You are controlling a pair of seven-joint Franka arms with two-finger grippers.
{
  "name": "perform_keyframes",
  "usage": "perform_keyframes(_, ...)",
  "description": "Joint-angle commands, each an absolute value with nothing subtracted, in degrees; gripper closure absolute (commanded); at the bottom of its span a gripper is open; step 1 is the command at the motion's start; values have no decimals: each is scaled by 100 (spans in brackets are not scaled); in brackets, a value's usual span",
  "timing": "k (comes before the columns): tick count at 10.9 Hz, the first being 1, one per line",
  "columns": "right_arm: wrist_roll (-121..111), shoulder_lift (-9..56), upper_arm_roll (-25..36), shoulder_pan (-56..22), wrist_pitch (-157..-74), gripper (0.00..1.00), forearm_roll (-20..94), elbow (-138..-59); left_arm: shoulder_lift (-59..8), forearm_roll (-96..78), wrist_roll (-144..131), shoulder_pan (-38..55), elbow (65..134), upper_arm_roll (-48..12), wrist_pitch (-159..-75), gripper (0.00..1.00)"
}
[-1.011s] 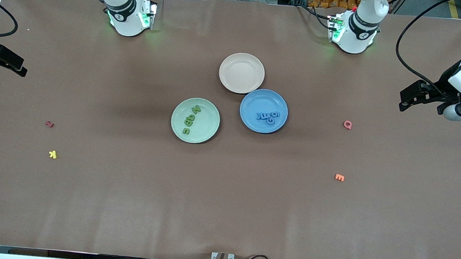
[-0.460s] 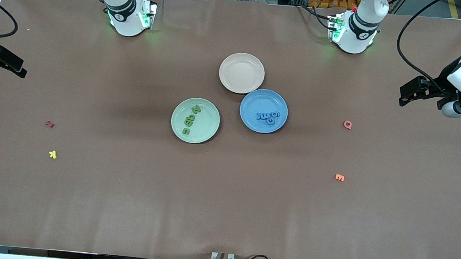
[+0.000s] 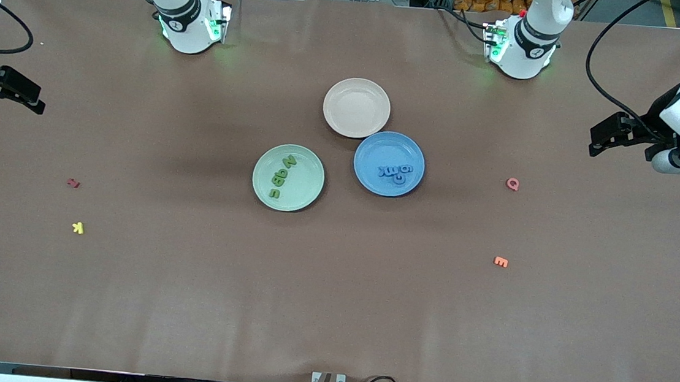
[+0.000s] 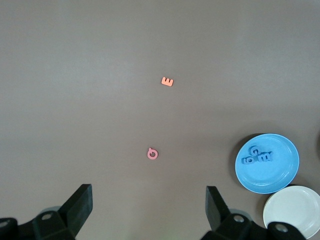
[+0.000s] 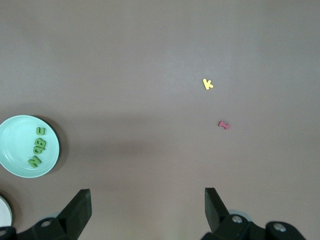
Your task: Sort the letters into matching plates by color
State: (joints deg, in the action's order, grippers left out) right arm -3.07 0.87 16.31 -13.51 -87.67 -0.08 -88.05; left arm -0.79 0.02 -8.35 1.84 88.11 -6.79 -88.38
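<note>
Four green letters (image 3: 280,176) lie in the pale green plate (image 3: 311,170) and four blue letters (image 3: 396,172) in the blue plate (image 3: 374,151) at mid-desk, so the sort looks complete, with the beige plate (image 3: 357,103) empty just beside the blue one and farther from the front camera. Both arms wait high over the desk's ends, probably to keep clear: the left gripper (image 4: 149,210) over its own end above the pink Q (image 3: 512,184) and orange E (image 3: 500,262), the right gripper (image 5: 148,212) over its end above the red letter (image 3: 73,183) and yellow K (image 3: 78,228). Each gripper's fingers stand wide apart and hold nothing, well apart from the plates.
</note>
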Motion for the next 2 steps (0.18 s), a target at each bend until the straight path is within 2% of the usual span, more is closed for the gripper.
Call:
perform_keyframes(1, -518, 44, 1626, -1450, -8824, 0, -44, -8877, -114, 193, -756, 220, 8701, -650, -8710, 0)
perform_keyframes(2, -519, 44, 1626, -1450, -8824, 0, -44, -8877, -114, 193, -747, 211, 8701, -642, -8710, 0)
